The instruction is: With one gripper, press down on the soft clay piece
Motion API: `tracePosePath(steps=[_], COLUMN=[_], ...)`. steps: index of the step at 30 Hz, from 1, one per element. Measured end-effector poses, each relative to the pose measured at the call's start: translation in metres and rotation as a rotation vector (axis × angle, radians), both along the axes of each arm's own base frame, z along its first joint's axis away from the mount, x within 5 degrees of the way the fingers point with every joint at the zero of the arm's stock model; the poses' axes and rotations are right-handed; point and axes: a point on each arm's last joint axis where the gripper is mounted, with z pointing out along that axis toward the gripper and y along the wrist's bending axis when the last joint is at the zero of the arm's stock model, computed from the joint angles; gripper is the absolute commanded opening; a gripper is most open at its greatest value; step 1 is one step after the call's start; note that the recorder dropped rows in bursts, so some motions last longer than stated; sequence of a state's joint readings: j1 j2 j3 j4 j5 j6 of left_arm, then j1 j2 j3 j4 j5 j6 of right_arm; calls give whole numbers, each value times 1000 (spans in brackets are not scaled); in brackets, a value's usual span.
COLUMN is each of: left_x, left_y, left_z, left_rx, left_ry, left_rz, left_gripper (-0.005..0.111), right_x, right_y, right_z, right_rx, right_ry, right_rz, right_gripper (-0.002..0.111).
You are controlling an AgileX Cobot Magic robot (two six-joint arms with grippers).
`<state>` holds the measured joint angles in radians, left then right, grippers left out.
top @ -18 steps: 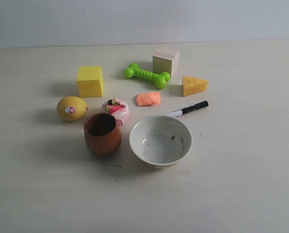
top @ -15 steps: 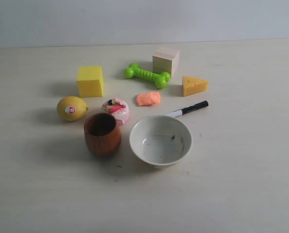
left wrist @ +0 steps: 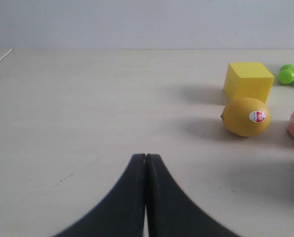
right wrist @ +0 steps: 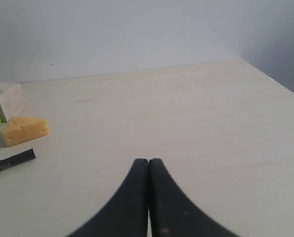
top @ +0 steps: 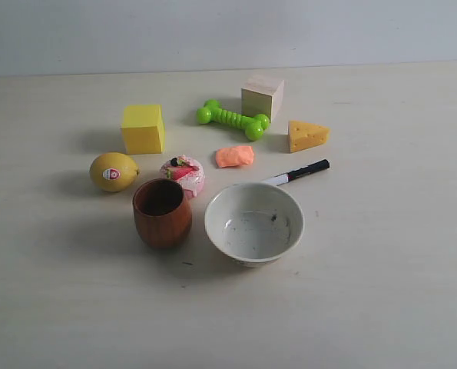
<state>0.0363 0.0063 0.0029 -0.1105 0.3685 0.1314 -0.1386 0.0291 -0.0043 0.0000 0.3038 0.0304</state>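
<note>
The soft clay piece [top: 234,156] lies near the worktop's [top: 382,307] middle, slightly toward the far edge, long axis running along that edge; left gripper [left wrist: 146,158] and right gripper [right wrist: 148,162] each have fingers [left wrist: 129,197] pressed together; neither wrist view shows the clay; no arm shows in the exterior view; nearer arm unclear.

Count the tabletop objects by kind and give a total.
Blocks: 2, yellow cube, wooden block
Food shapes: 3, lemon, cheese wedge, pink cake toy
Containers: 2, brown cup, white bowl
Soft clay piece: 1
Marker: 1
Green bone toy: 1
Total: 10
</note>
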Motion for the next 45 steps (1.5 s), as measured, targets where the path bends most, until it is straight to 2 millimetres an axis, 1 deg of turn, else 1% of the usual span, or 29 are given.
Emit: tracePosePath(steps=[3,6,14,19,23,25,28,30,33,36,42,45], left_x=[0,0,0,0,0,0,0,0,0,0,0,0], left_y=[0,0,0,0,0,0,0,0,0,0,0,0], left_z=[0,0,0,0,0,0,0,0,0,0,0,0], left_rx=[0,0,0,0,0,0,0,0,0,0,0,0], left_ry=[0,0,0,0,0,0,0,0,0,0,0,0], left_rz=[0,0,0,0,0,0,0,0,0,0,0,0], left_gripper=[0,0,0,0,0,0,0,0,0,0,0,0], right_x=[0,1,2,2,2,0,-3,-6,-11,-17,-27,-26], right_y=[0,0,0,0,0,0,-3,-4,-3,0,4,5], right_z=[1,6,27,30,36,43,54,60,81,105,157,181], right_rx=[-1,-9,-42,-46,-55,12,263,372,424,415,323,266], right_ry=[-10,-63,-301,-331,-396,-479,-641,-708,-763,-744,-625,-526], right_rz=[0,0,0,0,0,-6,-14,-10,10,30,23,15], right_gripper=[0,0,0,0,0,0,0,0,0,0,0,0])
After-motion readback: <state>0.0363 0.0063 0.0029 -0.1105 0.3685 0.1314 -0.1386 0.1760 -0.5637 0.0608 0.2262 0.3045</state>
